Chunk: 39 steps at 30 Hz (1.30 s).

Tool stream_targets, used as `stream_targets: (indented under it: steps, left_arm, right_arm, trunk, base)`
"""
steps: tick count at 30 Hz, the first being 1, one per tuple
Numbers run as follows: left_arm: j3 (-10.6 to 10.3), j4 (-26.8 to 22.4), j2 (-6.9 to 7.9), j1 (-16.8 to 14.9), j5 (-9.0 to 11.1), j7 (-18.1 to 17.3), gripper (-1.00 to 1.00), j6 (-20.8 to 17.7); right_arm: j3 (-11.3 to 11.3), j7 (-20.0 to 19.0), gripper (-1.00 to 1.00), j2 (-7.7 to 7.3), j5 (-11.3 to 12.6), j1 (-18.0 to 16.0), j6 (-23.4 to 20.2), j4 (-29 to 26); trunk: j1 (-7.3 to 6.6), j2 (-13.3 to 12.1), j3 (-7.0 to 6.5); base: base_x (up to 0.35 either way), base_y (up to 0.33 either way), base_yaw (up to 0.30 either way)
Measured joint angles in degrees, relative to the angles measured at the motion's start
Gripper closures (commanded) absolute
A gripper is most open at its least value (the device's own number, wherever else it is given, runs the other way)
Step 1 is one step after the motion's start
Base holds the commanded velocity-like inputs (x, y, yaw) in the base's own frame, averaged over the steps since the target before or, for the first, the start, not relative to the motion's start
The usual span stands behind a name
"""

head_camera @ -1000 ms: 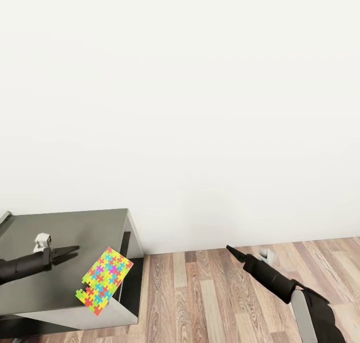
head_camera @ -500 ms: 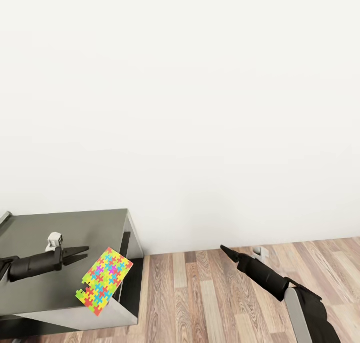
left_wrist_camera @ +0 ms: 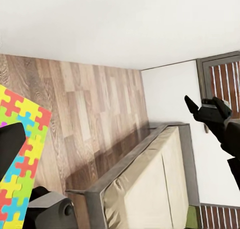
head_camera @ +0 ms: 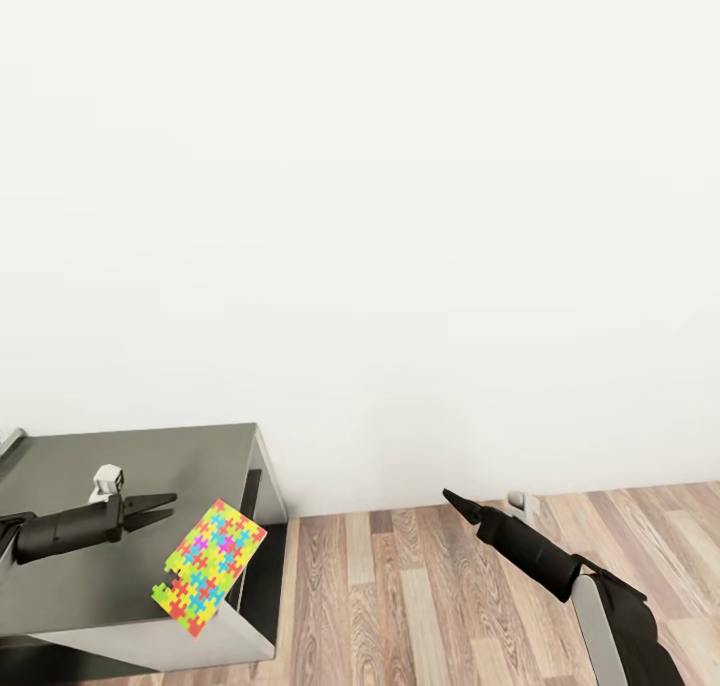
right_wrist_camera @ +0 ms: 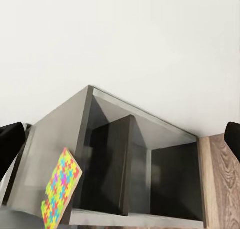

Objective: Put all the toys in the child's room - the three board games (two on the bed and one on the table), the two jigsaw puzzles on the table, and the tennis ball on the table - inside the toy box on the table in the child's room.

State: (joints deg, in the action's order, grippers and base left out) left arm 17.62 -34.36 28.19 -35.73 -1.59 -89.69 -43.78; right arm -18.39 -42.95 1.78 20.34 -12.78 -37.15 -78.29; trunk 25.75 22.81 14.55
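Over the past second the left gripper [head_camera: 160, 511] has pushed forward above the dark grey table [head_camera: 60, 466] toward the jigsaw puzzle [head_camera: 208, 564], most of that travel coming early; the right gripper [head_camera: 452, 500] has edged slightly toward the left and a little higher, and the whole scene has slipped a touch lower as the head camera tipped.

The multicoloured puzzle lies at the table's near right corner, its lower end jutting past the front edge. It touches neither gripper. The left gripper hangs just beside the puzzle's upper left side, over the tabletop, its dark fingers parted by a narrow gap and holding nothing. In the left wrist view the puzzle [left_wrist_camera: 20, 154] fills one corner next to a dark fingertip [left_wrist_camera: 10, 139], with the wood-plank floor [left_wrist_camera: 85, 109] and the beige bed [left_wrist_camera: 150, 189] beyond.

The right gripper hovers over the wood floor [head_camera: 420, 586] well apart from the table, pointing toward the white wall [head_camera: 400, 216]. Its fingers look drawn together to a point in the head view, yet the right wrist view shows dark tips at opposite edges, so I cannot tell how far they stand apart; nothing is in them. That view also takes in the puzzle [right_wrist_camera: 61, 191] on the table [right_wrist_camera: 55, 134], overhanging the open shelf compartments [right_wrist_camera: 165, 184] in its end.
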Motion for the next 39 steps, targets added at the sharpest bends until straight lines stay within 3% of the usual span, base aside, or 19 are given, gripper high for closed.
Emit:
stream_targets:
  steps: [14,39]
  left_arm:
    - [0.07,0.0,0.5,0.0,0.01,0.0,-1.0,0.0]
    - [0.01,0.0,0.46,0.0,0.24,-0.01,-1.0,0.0]
  right_arm:
    - [0.15,0.12,-1.0,0.01,-0.36,0.0,0.02,0.0]
    - [0.07,-0.06,-1.0,-0.04,-0.47,0.0,0.09,0.08]
  trunk:
    - [0.01,-0.01,-1.32]
    - [0.0,-0.01,-3.69]
  base:
    - [-0.189,0.0,0.0]
    - [-0.01,0.0,0.0]
